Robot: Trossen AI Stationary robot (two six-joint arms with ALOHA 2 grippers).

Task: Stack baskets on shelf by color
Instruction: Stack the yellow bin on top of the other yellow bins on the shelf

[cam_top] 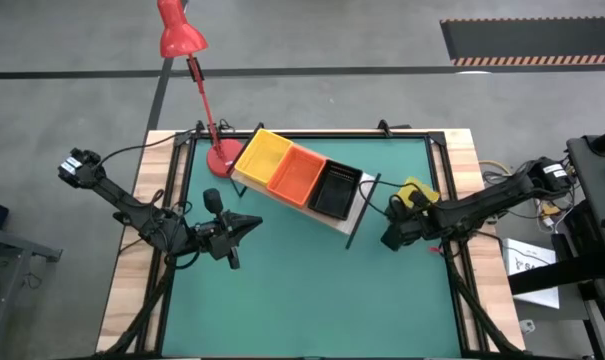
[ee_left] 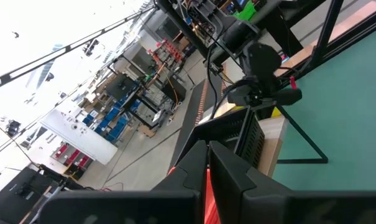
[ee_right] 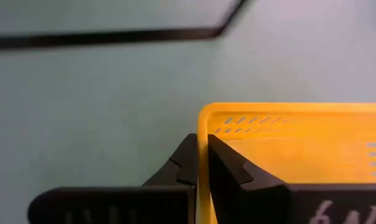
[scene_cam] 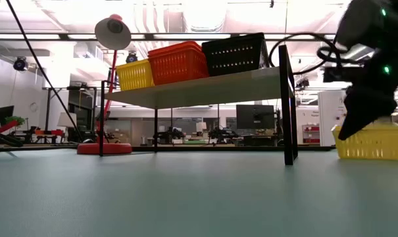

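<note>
The shelf (cam_top: 282, 203) stands slantwise at the far middle of the green mat. It carries a yellow basket (cam_top: 263, 152), a red-orange basket (cam_top: 297, 174) and a black basket (cam_top: 334, 190) side by side. To its right, another yellow basket (scene_cam: 373, 141) rests level on the mat by its bottom. My right gripper (ee_right: 202, 146) is shut on that basket's wall. My left gripper (cam_top: 250, 225) hovers left of the shelf, shut, pointing level and holding nothing. My right gripper pinches the yellow basket's side wall at its rim (ee_right: 203, 134), near a corner, one finger (ee_right: 228, 165) inside the basket and the other finger (ee_right: 183, 162) outside. The fingers slant down from above on the table's right side. The basket sits level on the mat.
A red desk lamp (cam_top: 182, 35) leans over the far left, its round base (cam_top: 222, 158) beside the shelf's left end. The shelf's thin black leg (scene_cam: 287, 105) stands between the shelf and the yellow basket. Bare green mat (cam_top: 312, 300) lies toward the near edge.
</note>
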